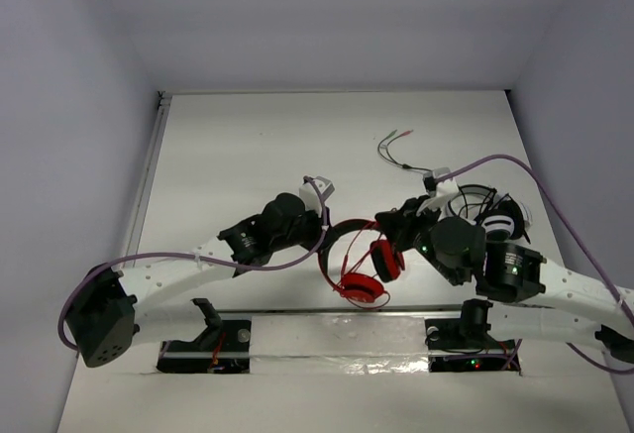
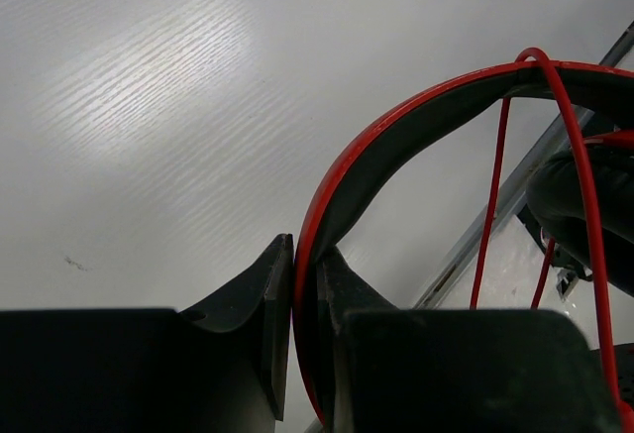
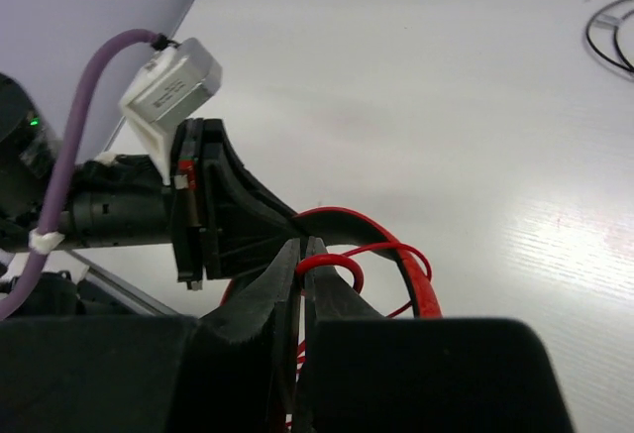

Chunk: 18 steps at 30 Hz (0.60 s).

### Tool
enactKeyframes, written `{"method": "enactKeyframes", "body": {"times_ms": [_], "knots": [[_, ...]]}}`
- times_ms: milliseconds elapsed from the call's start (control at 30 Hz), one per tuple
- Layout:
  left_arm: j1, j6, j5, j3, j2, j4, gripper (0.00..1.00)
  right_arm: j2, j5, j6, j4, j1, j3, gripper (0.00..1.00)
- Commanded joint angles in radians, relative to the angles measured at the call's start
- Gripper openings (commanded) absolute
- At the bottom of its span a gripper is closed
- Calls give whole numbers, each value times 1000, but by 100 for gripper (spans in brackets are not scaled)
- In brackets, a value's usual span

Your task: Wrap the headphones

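Note:
The red headphones are held just above the table near its front edge, between my two arms. My left gripper is shut on the red, black-lined headband, which runs between its fingertips. My right gripper is shut on a loop of the thin red cable, close to the headband and facing the left gripper. More red cable hangs across the band. The round cups hang below the band.
A thin dark cable with green and red plugs lies at the back right. A black-and-white headset lies by the right arm. A metal strip runs along the table's front edge. Walls close in on three sides.

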State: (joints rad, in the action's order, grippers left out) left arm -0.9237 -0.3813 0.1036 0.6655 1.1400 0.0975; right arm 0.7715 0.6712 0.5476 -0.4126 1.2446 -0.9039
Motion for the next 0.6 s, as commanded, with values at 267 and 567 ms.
{"method": "enactKeyframes", "body": {"times_ms": [267, 567], "knots": [[-4, 2, 131, 25, -48, 65, 0, 173, 251, 252, -81, -11, -39, 0], [-4, -37, 166, 62, -74, 58, 0, 262, 400, 399, -190, -62, -64, 0]]}}
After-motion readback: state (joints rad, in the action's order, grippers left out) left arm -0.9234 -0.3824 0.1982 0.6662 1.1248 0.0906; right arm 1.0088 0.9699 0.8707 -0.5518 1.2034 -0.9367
